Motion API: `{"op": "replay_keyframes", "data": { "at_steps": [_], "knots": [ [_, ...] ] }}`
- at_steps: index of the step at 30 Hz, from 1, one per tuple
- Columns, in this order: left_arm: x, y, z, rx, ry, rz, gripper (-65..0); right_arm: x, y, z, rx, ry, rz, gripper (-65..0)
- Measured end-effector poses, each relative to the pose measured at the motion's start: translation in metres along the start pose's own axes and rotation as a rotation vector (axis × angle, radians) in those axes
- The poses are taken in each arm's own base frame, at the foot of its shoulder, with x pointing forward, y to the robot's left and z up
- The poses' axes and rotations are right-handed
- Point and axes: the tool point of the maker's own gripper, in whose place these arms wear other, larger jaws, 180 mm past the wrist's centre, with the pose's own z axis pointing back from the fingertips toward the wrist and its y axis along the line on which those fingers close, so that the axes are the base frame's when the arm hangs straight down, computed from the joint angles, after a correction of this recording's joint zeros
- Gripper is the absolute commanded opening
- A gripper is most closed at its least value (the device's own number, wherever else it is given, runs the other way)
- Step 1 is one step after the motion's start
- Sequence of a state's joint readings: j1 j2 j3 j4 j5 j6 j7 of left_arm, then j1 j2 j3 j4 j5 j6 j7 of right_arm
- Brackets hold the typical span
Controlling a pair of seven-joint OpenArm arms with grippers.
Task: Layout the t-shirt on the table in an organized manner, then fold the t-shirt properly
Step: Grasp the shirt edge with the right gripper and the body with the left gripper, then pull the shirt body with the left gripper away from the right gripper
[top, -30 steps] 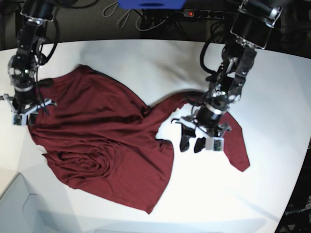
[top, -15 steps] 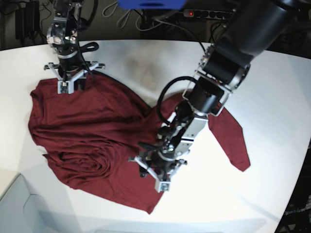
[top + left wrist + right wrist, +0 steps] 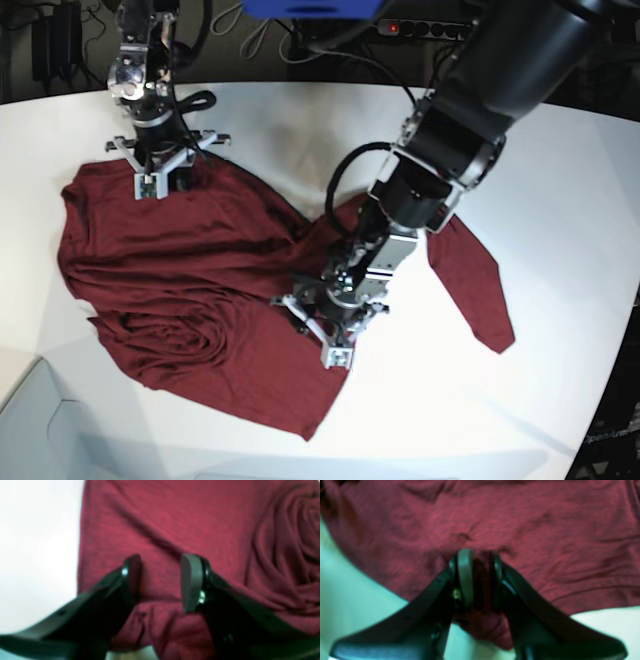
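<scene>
The maroon t-shirt lies crumpled on the white table, with a swirl of folds at its lower left and one sleeve stretched out to the right. My left gripper is open and low over the shirt's right edge. In the left wrist view it has its jaws apart above the cloth, with bare table to the left. My right gripper is at the shirt's far edge. In the right wrist view it is part open over the cloth.
A power strip with a red light and cables lie behind the table's far edge. A blue object is at the top centre. A pale grey box stands at the bottom left. The table edge curves down the right side.
My left arm swung from the right sleeve to the shirt's right edge and lowered there. My right arm moved from the shirt's left side to its far edge.
</scene>
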State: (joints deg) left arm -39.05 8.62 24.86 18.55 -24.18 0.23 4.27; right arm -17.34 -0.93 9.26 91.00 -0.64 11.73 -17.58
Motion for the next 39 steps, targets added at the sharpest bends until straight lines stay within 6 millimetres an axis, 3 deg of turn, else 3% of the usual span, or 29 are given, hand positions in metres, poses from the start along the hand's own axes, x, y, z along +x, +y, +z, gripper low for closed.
{"op": "replay_keyframes", "data": {
  "at_steps": [8,12,19,25,33,39],
  "knots": [
    [-0.022,-0.001,0.005,0.001,-0.038,-0.175,-39.3,0.004,-0.016,-0.004,-0.014,0.000,0.046,-54.6],
    [-0.026,0.013,0.009,-0.004,-0.058,-0.181,-39.3,0.005,-0.038,-0.012,-0.034,0.002,0.084,-54.6],
    [-0.026,0.057,0.015,0.052,-0.072,-0.186,-39.3,0.010,-0.075,-0.030,-0.095,-0.020,0.044,-54.8],
    [-0.031,0.082,0.023,0.086,-0.099,-0.131,-39.3,0.012,-0.120,-0.027,-0.183,-0.009,0.026,-54.6],
    [-0.051,0.105,0.042,0.105,-0.143,-0.058,-39.4,0.016,-0.132,-0.026,-0.197,-0.002,0.054,-54.6],
    [-0.075,0.109,0.075,0.077,-0.132,-0.029,-39.4,0.019,-0.142,-0.036,-0.206,0.002,0.053,-54.7]
  ]
}}
